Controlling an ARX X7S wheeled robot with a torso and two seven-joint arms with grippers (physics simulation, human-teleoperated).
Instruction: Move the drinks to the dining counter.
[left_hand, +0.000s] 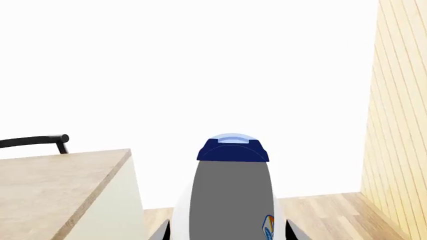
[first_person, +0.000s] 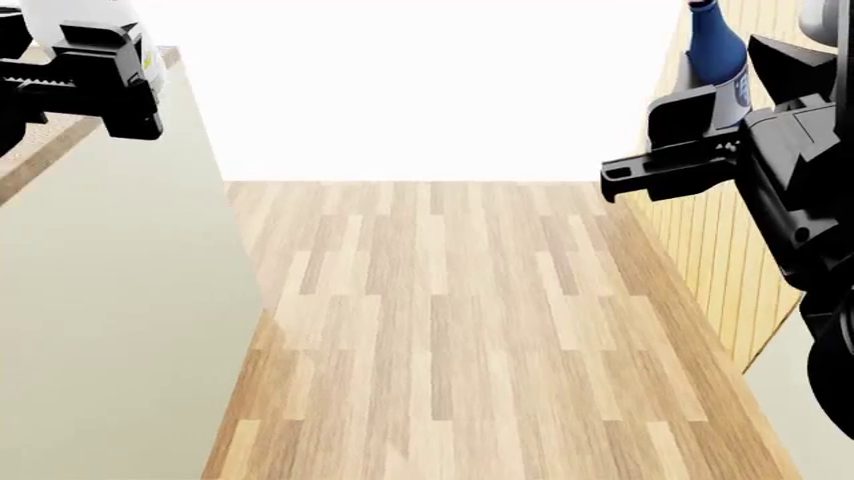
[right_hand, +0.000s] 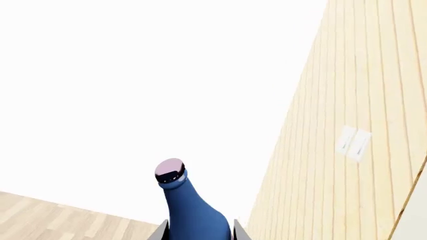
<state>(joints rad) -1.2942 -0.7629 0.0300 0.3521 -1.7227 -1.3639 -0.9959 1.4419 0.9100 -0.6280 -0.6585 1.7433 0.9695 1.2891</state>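
You have a light plank floor (first_person: 441, 330) well below your left gripper (first_person: 100, 75). A slatted wooden wall (right_hand: 360, 100) stands just beside your right gripper (first_person: 694, 115) and bears a white double switch (right_hand: 353, 142). A black curved rail (left_hand: 37, 141) shows beyond the left one.

We see the white bottle (left_hand: 232, 200) and the dark-blue bottle (right_hand: 192, 210) cut off at their bases by the wrist pictures' edges, and the tabletop (first_person: 54, 150) mostly out of frame.

White bottle (left_hand: 230, 200) with navy cap, dark-blue bottle (right_hand: 193, 210), pale striped plank floor (first_person: 454, 330)
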